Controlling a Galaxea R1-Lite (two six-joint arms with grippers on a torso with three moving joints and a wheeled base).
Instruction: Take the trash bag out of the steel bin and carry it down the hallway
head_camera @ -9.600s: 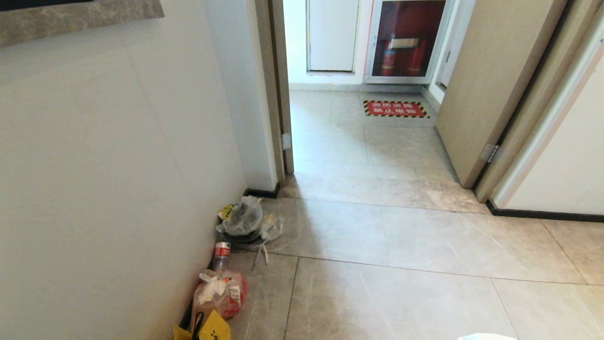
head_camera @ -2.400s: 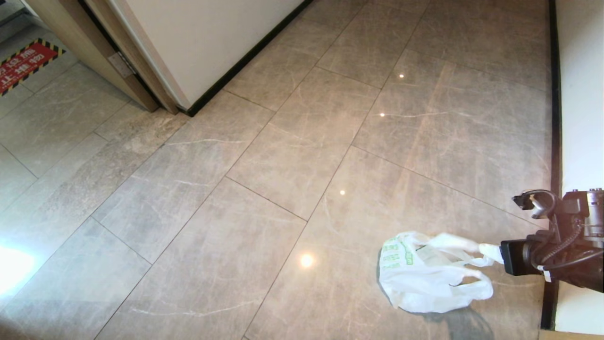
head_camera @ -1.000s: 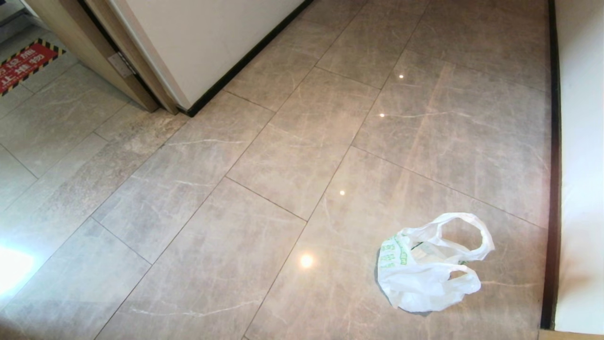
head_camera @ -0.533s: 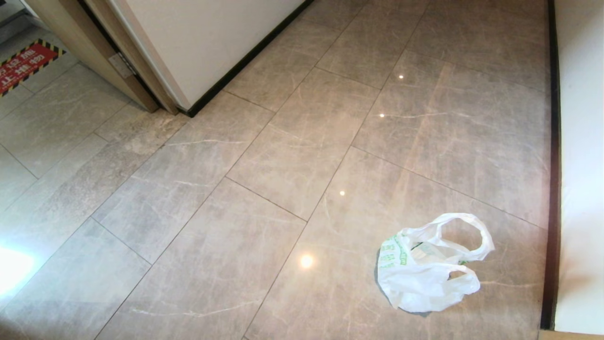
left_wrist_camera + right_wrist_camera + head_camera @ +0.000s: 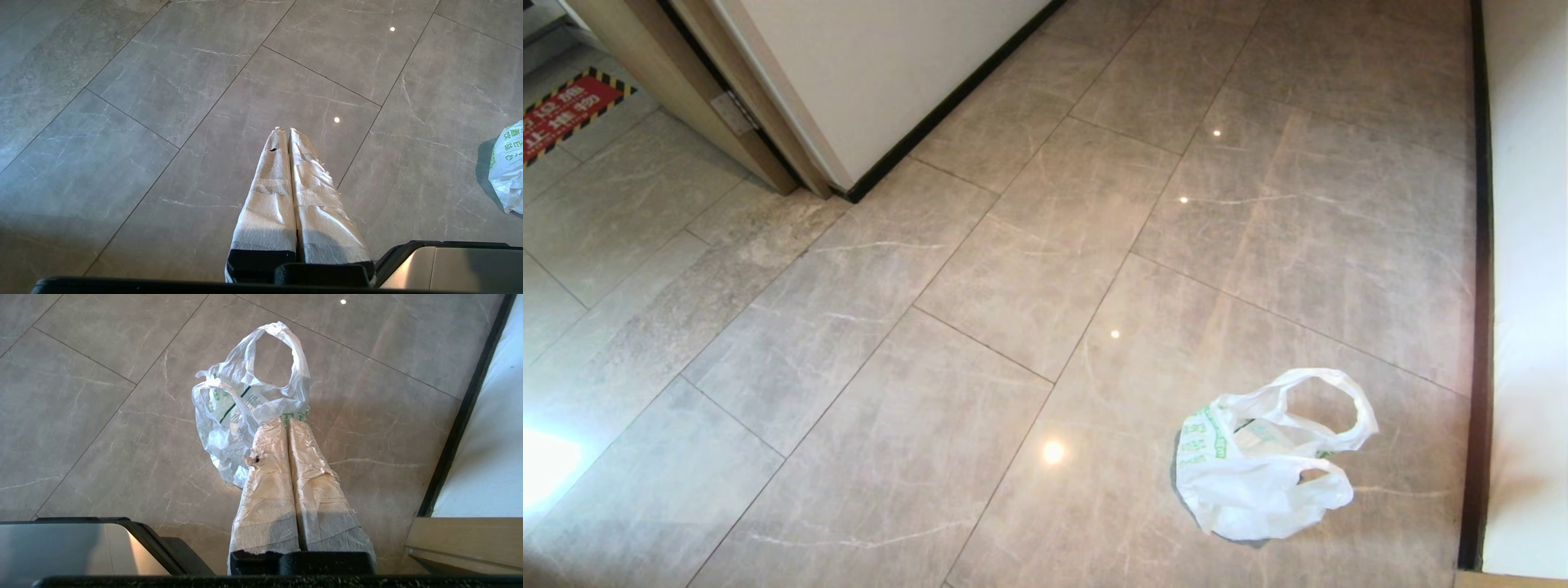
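- Bag (image 5: 1262,461) lies on the hallway floor (image 5: 980,269), near right, close to the right wall's baseboard (image 5: 1474,327). Nothing holds it.
- One loop handle (image 5: 1327,408) stands open on the far side; the second is slumped against the crinkled body.
- Bin not in view in any picture.
- Right gripper (image 5: 286,424): fingers pressed together, nothing between them. It sits above and just nearer than the bag; tips overlap the bag's edge in the wrist view, contact not clear.
- Left gripper (image 5: 284,131): fingers closed, empty, over bare tile, bag well off to its right.
- Neither arm shows in the head view.
- Step, judged: bag is out of the bin and set down in the hallway; the carry looks done or interrupted.
- Next, if the carry goes on: open the right fingers, lower to the upright loop, close on it, lift. Thin film may slip or bunch.
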